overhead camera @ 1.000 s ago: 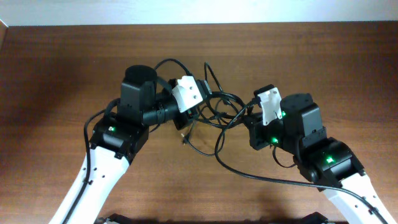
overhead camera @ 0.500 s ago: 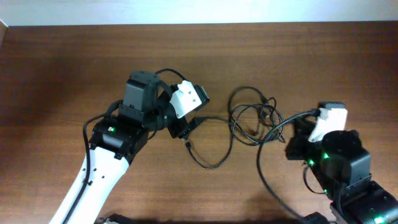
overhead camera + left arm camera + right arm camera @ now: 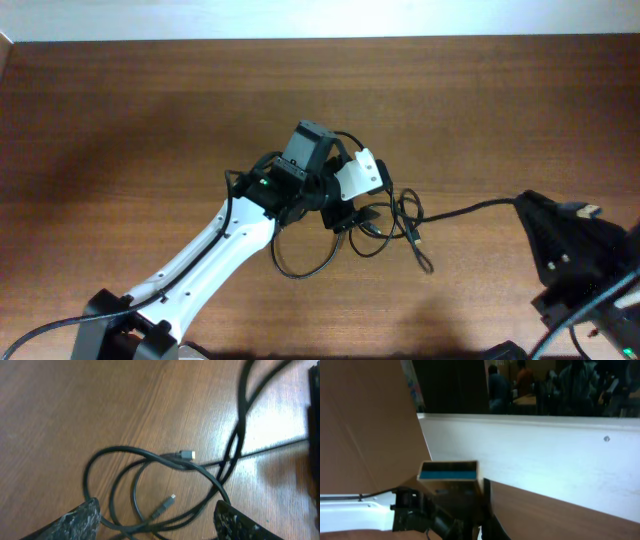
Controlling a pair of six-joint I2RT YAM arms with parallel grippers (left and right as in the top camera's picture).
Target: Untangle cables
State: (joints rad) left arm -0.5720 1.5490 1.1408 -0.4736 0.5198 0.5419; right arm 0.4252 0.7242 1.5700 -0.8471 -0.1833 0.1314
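The cables point(image 3: 398, 218) lie as thin black cords in loose loops at the table's middle, with one loop point(image 3: 305, 262) toward the front. A small plug tip point(image 3: 428, 267) lies at the right of the tangle. My left gripper point(image 3: 347, 216) hovers over the tangle, open. In the left wrist view its mottled fingers point(image 3: 75, 521) straddle crossing strands, and two plug tips point(image 3: 186, 454) point(image 3: 167, 502) show. One cable strand point(image 3: 470, 209) runs stretched to the right, up to the tip of my right gripper point(image 3: 524, 202), which is shut on it. The right wrist view shows dark closed fingers point(image 3: 489, 527) with a blue-ended plug between them, and the room beyond the table.
The brown wooden table point(image 3: 120, 120) ends at a white wall edge point(image 3: 320, 38) along the back. The left arm point(image 3: 215, 265) stretches diagonally from the front left. The right arm's black body point(image 3: 580, 260) fills the front right corner.
My left gripper has opened, let go, and swung right over the tangle. The right arm has pulled far to the right, dragging the tangle along and stretching one cable.
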